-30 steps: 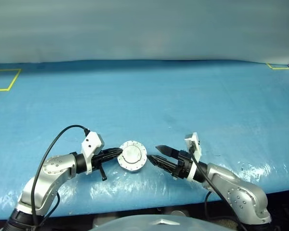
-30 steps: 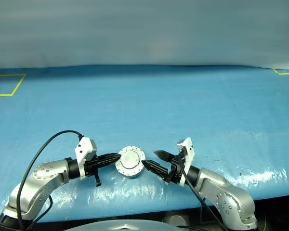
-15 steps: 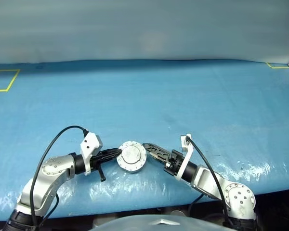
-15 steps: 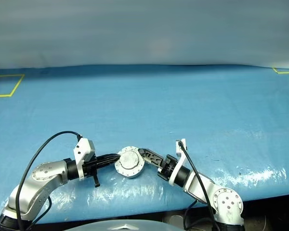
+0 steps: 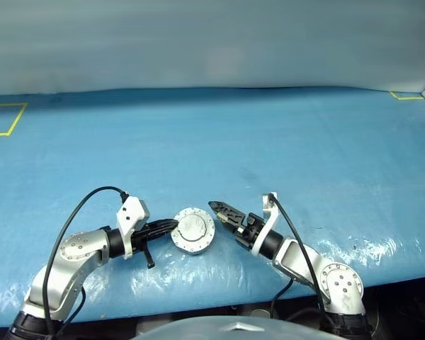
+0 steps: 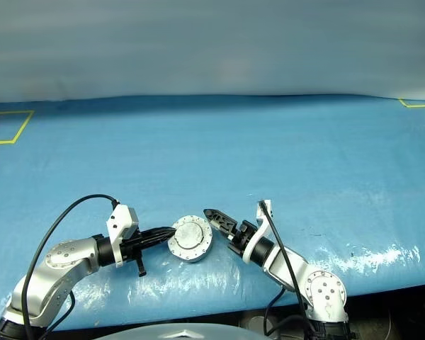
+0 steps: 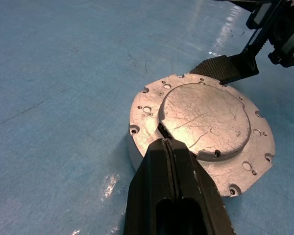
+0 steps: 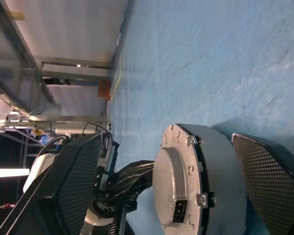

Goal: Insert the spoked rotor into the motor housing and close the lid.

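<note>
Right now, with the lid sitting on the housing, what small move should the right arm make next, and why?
Probably ease the right gripper forward, then close. Its open fingers straddle the assembly, the lid seated on the motor housing, without touching it. The shut left gripper braces the far side.

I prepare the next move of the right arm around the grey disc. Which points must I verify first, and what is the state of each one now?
1. Right end effector open: ok, the jaws stand wide apart.
2. Its fingers on both sides of the lid: ok, one on each side in the right wrist view; contact: cannot tell.
3. Left end effector shut, with tips on the lid's top face: ok.
4. Lid fully seated on the motor housing: cannot tell, a dark seam shows between them.
5. Spoked rotor inside: cannot tell, the lid covers it.
</note>
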You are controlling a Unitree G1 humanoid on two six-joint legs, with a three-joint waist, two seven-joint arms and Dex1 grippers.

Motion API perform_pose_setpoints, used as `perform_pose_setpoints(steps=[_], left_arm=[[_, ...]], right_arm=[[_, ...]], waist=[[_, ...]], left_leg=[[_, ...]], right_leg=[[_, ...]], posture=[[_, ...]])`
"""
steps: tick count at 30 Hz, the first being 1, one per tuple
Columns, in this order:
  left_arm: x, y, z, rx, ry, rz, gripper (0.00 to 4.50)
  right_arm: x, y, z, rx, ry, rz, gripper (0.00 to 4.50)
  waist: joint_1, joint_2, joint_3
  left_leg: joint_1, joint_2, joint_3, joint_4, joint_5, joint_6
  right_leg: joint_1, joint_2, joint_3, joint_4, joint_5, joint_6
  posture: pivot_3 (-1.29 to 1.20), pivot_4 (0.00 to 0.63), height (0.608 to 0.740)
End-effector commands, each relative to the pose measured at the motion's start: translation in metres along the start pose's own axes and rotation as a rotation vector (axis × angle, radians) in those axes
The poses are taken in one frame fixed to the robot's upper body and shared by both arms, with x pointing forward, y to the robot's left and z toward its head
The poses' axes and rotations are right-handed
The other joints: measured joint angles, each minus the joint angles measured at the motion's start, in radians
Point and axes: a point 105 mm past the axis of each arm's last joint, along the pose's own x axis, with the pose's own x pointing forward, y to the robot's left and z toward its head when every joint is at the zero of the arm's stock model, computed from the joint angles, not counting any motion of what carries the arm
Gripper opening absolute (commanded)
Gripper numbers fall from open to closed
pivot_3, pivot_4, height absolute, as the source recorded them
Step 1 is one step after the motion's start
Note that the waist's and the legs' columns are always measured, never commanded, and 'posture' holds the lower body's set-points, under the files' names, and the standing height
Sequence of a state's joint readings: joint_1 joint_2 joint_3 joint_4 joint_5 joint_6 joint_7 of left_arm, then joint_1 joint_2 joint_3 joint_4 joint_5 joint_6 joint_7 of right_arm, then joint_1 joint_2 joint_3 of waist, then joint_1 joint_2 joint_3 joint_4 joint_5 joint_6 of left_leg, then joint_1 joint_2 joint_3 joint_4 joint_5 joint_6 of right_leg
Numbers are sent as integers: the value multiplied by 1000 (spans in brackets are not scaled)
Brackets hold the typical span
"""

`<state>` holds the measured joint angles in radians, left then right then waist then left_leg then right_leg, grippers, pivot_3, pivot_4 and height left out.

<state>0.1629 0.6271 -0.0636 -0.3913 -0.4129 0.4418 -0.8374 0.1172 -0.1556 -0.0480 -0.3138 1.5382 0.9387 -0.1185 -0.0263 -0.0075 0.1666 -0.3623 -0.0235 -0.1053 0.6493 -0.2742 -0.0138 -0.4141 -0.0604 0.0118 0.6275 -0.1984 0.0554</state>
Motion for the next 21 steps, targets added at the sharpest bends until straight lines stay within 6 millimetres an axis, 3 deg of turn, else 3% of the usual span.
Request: perform_pose_setpoints(steps=[1,9,19,21], left_arm=[[3,-5,-6,-19,15,-23,0],[5,-5,-6,-14,12,-27,0],[6,-4,-6,-8,12,-22,0],[6,-3,-6,-8,13,-21,0]], right_arm=[[-3,-3,-4,-20,36,-27,4466],[-8,-8,-25,28,163,-28,4466],[-7,-8,-28,71,162,-14,4466],[-6,-8,-29,71,169,-14,4080]], waist=[[0,0,0],[2,0,0],[4,0,0],[4,0,0]], left_leg=[[0,0,0,0,0,0],[0,0,0,0,0,0],[0,0,0,0,0,0],[0,0,0,0,0,0]], right_leg=[[0,0,0,0,0,0],[0,0,0,0,0,0],[0,0,0,-1,0,0],[0,0,0,-1,0,0]], posture=[[0,150,740],[0,150,740],[0,150,740],[0,150,740]])
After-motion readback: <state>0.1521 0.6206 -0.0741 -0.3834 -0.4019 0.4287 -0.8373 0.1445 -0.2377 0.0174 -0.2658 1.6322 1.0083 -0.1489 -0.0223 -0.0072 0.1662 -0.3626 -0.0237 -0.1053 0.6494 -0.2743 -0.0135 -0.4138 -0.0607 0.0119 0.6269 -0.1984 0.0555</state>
